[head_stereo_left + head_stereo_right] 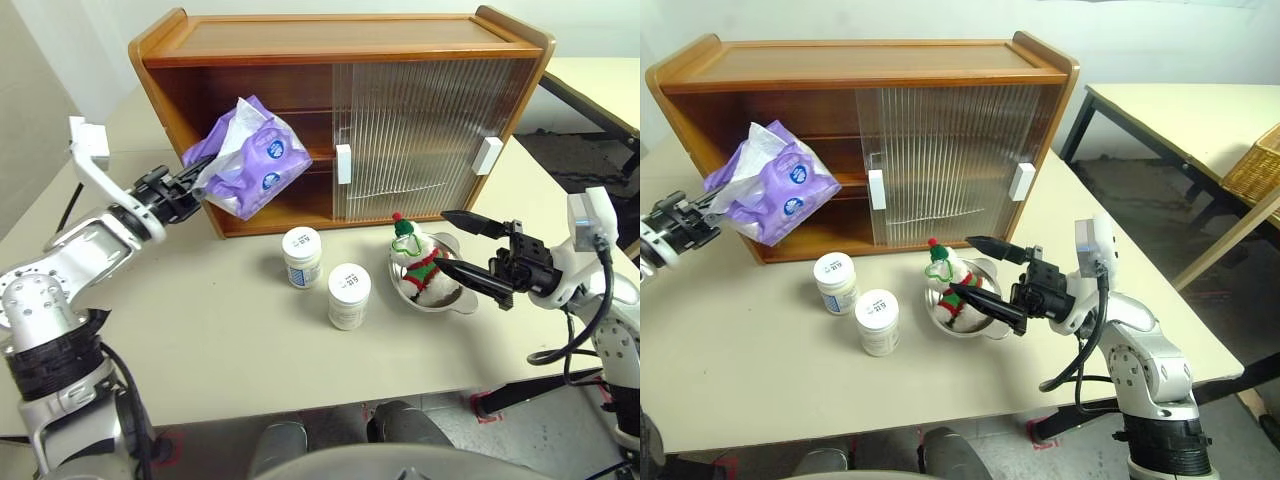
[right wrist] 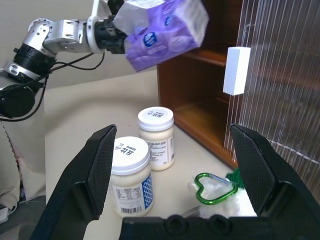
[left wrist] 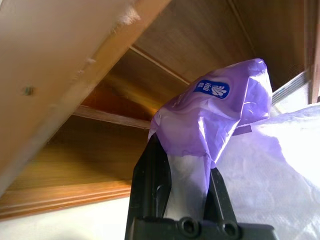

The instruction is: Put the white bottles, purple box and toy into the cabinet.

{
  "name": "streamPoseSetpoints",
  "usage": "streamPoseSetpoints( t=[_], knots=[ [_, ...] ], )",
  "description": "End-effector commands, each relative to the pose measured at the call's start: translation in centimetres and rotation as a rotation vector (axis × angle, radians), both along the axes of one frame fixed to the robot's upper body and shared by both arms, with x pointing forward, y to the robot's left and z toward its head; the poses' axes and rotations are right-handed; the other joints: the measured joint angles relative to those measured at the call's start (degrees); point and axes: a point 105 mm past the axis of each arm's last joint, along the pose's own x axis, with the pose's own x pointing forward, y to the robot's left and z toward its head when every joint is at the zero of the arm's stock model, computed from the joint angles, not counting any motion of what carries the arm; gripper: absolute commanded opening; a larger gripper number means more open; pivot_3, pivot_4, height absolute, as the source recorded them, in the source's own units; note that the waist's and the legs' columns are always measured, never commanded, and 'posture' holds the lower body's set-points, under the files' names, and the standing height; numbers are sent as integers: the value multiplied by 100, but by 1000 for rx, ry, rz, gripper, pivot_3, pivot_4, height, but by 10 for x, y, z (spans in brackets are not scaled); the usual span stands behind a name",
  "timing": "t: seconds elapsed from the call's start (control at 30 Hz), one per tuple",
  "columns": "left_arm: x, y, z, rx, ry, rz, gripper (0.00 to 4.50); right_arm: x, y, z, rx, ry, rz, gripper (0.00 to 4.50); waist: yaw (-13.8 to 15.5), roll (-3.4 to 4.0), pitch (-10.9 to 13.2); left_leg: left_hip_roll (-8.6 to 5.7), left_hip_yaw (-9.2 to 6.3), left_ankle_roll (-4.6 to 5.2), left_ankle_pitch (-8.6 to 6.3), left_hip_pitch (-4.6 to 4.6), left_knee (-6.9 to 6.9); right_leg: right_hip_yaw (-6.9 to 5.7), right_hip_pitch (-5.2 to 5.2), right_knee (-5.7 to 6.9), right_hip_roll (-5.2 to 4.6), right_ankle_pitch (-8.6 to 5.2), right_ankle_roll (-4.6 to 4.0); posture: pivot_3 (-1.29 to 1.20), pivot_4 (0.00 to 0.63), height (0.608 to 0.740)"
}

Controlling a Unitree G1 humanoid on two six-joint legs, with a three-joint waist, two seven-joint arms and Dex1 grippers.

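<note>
My left gripper [image 1: 196, 186] is shut on one end of the purple box [image 1: 252, 156] and holds it in the air, level with the upper shelf, in front of the open left half of the cabinet [image 1: 340, 45]. Two white bottles [image 1: 302, 256] [image 1: 349, 295] stand upright on the table in front of the cabinet. The toy [image 1: 420, 268] sits in a steel bowl. My right gripper [image 1: 445, 241] hangs open just right of the toy, pointing left, with nothing between its fingers. In the left wrist view, the purple box [image 3: 215, 115] is pinched between the two black fingers [image 3: 150, 170].
The steel bowl [image 1: 455, 299] lies right of the bottles. Ribbed sliding doors [image 1: 430, 130] cover the cabinet's right half. The table's [image 1: 200, 350] front edge runs below the bottles. A second table [image 1: 1180, 110] and a wicker basket [image 1: 1255, 165] stand off to the right.
</note>
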Motion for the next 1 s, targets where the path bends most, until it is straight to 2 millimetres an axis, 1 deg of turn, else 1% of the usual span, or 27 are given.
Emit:
streamPoseSetpoints(
  t=[0.03, 0.13, 0.2, 0.23, 0.4, 0.63, 0.87, 1.0],
  knots=[
    [5, -17, 11, -10, -24, -5, 231, -2, 2, 4, 5, -10, 5, 4500, 0, -10, 6, 0, 0, 1, 1, 0, 0, 0, 1, -2, 0, 1, 6, -161, 12, 740],
    [13, -16, 13, -20, -17, 69, 231, -1, 4, 4, 8, -11, 4, 4500, -3, -15, 9, -2, 1, 4, 1, -2, 8, 0, 5, -6, 0, 10, 31, -160, 11, 740],
    [17, -12, 19, -27, -28, 119, 231, -1, 4, 5, 10, -12, 3, 4500, -7, -23, 15, -2, 1, 5, 1, 0, 10, 1, 6, -7, 0, 7, 39, -157, 11, 740],
    [19, -10, 22, -30, -33, 140, 231, -1, 4, 5, 11, -12, 3, 4500, -9, -26, 16, -2, 1, 7, 3, 0, 10, 1, 6, -7, 1, -9, 66, -157, 11, 740],
    [22, -13, 31, -36, -49, 164, 231, 0, 5, 4, 13, -12, 5, 4500, -4, -30, 18, -3, 1, 9, 4, 0, 20, 0, 14, -7, 1, -10, 72, -149, 11, 740],
    [33, -15, 32, -62, -42, 233, 231, 0, 6, 2, 17, -12, 9, 4500, 11, -44, 27, -7, 1, 12, 3, 0, 41, 1, 27, -7, 1, -6, 75, -148, 13, 740],
    [50, -13, 30, -85, -45, 287, 231, -2, 5, -1, 17, -9, 7, 4500, 10, -60, 38, -8, 1, 14, 2, 0, 45, 0, 28, -8, 1, 4, 62, -155, 12, 740],
    [55, -25, 29, -101, -47, 269, 231, -3, 4, -3, 18, -9, 6, 4500, 9, -72, 45, -10, 1, 19, -1, -5, 51, 1, 28, -11, 1, 19, 37, -160, 12, 740]
  ],
)
